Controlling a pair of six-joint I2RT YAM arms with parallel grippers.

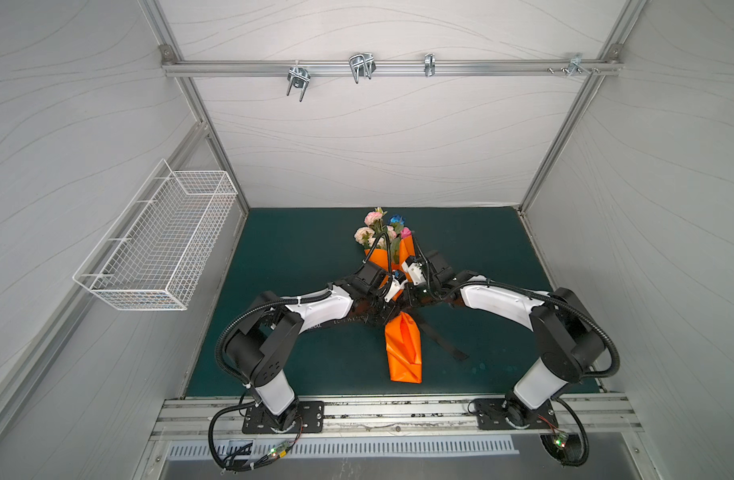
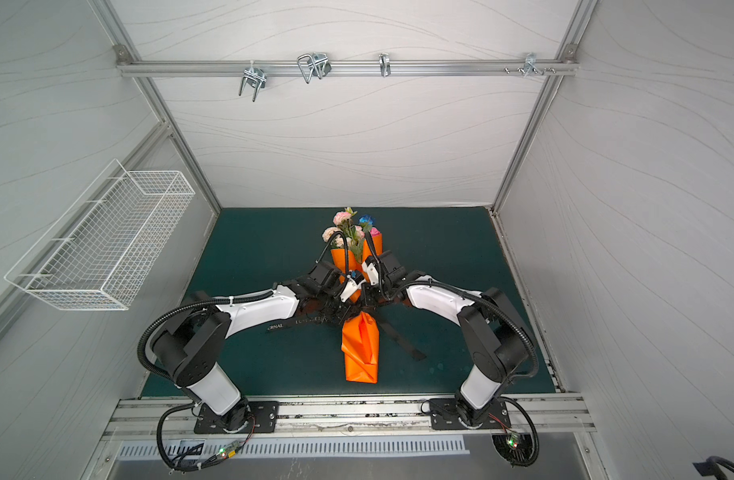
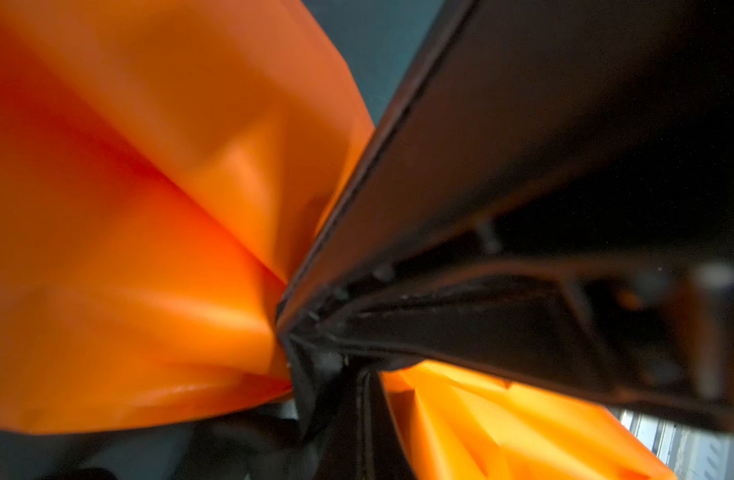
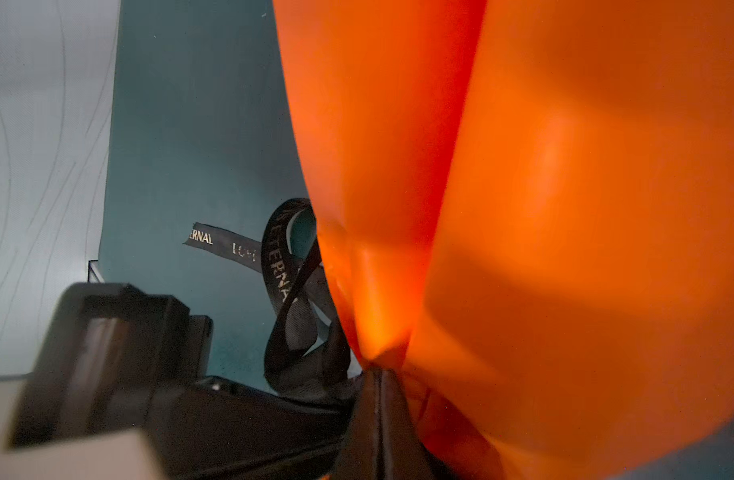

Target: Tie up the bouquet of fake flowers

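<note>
orange paper [image 1: 403,349] wraps the bouquet [image 1: 380,230], lying mid-scene on the tabletop [image 1: 299,257], blooms far. left tool [image 3: 287,332] and right tool [image 4: 378,374] are pinched together at its waist beside the black ribbon [image 4: 288,282]; what they grip i cannot tell. i judge this the knotting step; next i'd draw the ends apart to cinch.

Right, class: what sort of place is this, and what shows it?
Most likely a robot test cell: plain panel walls on an aluminium frame, a left arm and right arm bolted to a front rail, and a green mat holding the bouquet of fake flowers.
</note>
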